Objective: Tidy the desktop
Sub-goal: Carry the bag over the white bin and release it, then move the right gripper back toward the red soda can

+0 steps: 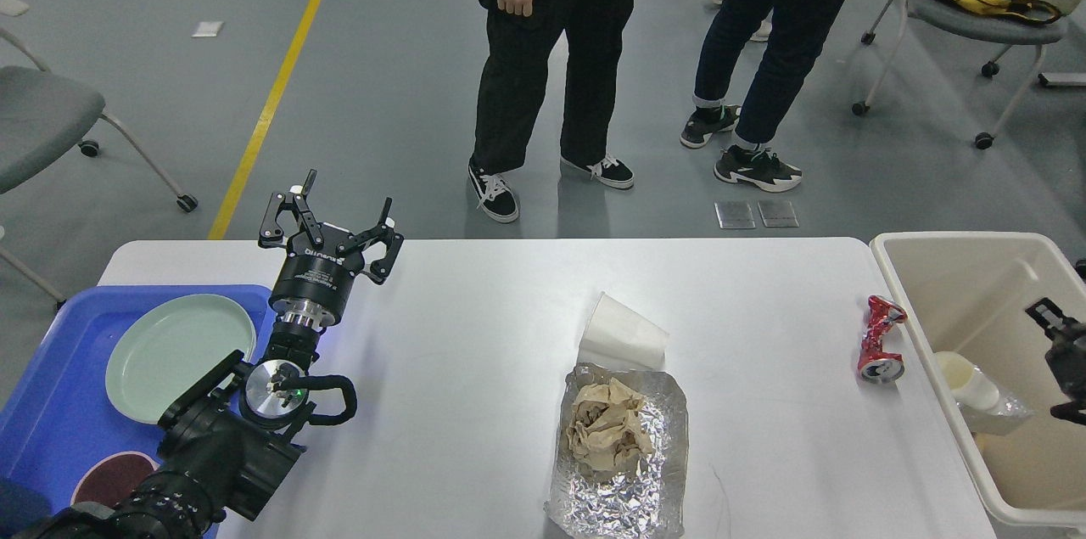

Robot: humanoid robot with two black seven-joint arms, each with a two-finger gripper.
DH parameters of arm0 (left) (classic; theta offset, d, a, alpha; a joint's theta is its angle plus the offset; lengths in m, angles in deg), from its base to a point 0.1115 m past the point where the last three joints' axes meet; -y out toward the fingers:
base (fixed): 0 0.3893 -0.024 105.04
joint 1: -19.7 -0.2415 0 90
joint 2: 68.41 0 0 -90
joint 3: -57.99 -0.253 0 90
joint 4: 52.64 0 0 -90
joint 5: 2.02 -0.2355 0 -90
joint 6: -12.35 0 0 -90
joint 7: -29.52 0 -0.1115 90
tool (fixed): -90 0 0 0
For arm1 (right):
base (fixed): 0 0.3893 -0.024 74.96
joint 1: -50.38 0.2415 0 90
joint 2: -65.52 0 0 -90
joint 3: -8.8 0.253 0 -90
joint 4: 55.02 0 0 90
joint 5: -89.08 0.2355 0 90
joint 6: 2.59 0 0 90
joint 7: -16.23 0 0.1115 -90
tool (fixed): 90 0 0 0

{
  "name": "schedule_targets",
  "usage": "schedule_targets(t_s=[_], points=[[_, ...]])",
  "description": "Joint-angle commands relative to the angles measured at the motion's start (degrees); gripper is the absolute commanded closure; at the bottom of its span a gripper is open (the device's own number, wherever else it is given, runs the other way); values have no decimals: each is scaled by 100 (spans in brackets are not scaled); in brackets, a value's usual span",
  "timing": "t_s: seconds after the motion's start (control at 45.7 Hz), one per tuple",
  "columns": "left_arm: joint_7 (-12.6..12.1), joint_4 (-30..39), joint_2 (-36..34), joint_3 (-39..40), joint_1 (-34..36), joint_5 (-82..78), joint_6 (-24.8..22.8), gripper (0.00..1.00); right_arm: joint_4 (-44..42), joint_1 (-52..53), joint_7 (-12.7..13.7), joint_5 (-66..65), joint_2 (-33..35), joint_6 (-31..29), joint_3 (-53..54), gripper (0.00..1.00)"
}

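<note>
The white desktop (475,335) holds a white paper cup (624,334) on its side, a foil tray (594,496) with crumpled brown paper (607,429), and a crushed red can (881,339) near the right edge. My left gripper (331,221) is open and empty, raised over the table's far left edge. My right gripper (1052,361) shows at the right edge of the view over the beige bin (959,244), its fingers apart and empty. A foil container with a paper cup (976,386) lies inside the bin below it.
A blue tray (51,429) at the left holds a pale green plate (180,356) and a dark red dish (114,480). Two people (551,55) stand just beyond the table's far edge. Chairs stand at the far left and far right.
</note>
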Motion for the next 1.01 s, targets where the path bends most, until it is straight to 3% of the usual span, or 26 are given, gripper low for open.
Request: schedule_targets(t_s=[0.0, 0.109, 0.219, 0.504, 0.679, 0.788, 0.985], points=[[0, 0, 0, 0, 1, 0, 0, 4, 94, 534, -3, -17, -28, -89, -1, 0], [0, 0, 0, 0, -8, 0, -8, 4, 445, 1289, -38, -52, -11, -177, -27, 0], [0, 0, 0, 0, -8, 0, -8, 4, 1551, 2361, -55, -262, 94, -353, -132, 0], [0, 0, 0, 0, 1, 0, -8, 4, 6850, 5973, -73, -2257, 1140, -705, -229, 0], [0, 0, 0, 0, -8, 0, 0, 4, 9119, 7021, -73, -2785, 1229, -1055, -247, 0], [0, 0, 0, 0, 1, 0, 0, 4, 9490, 7179, -73, -2777, 1114, -1434, -361, 0], [0, 0, 0, 0, -8, 0, -8, 4, 8964, 6662, -3, -2812, 1132, -1408, -739, 0]])
